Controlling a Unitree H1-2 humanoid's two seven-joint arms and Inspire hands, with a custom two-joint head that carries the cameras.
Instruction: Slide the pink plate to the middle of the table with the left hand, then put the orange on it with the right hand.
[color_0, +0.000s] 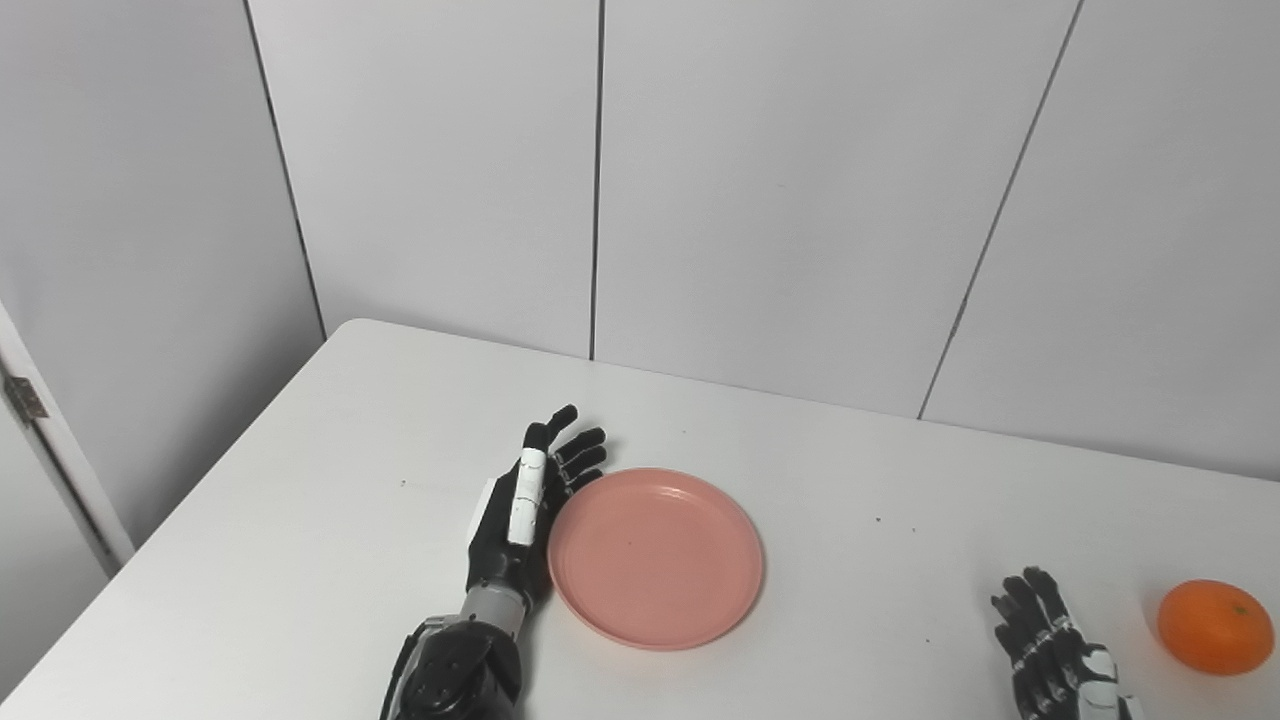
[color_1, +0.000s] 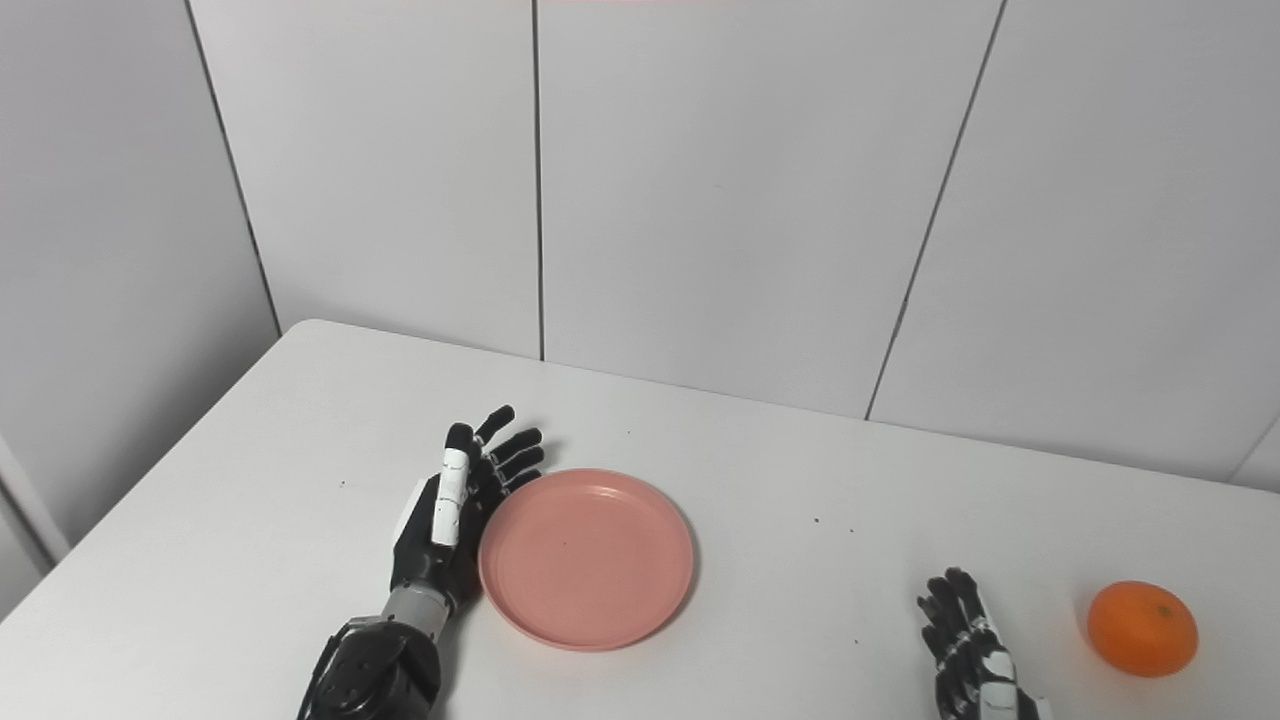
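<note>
Plate (color_0: 655, 558) lies flat on the white bench (color_0: 300, 560), about midway in its visible depth and a little left of the middle, with bare bench open to its right and behind it up to the wall. Left hand (color_0: 520, 515) stands on edge against the plate's left rim, palm toward it, fingers (color_0: 578, 452) straight and slightly fanned, holding nothing; whether the palm actually touches the rim is hard to tell. Its forearm runs off the bottom edge. Orange (color_0: 1215, 626) sits well apart from the plate, close to the bench's right side and near the frame's right edge. Right hand (color_0: 1055, 645) rests just left of the orange, not touching it, fingers extended and apart, empty; its wrist and lower palm are cut off by the bottom edge. A few dark specks dot the bench. The bench's left corner is rounded, and its front edge is out of view.
</note>
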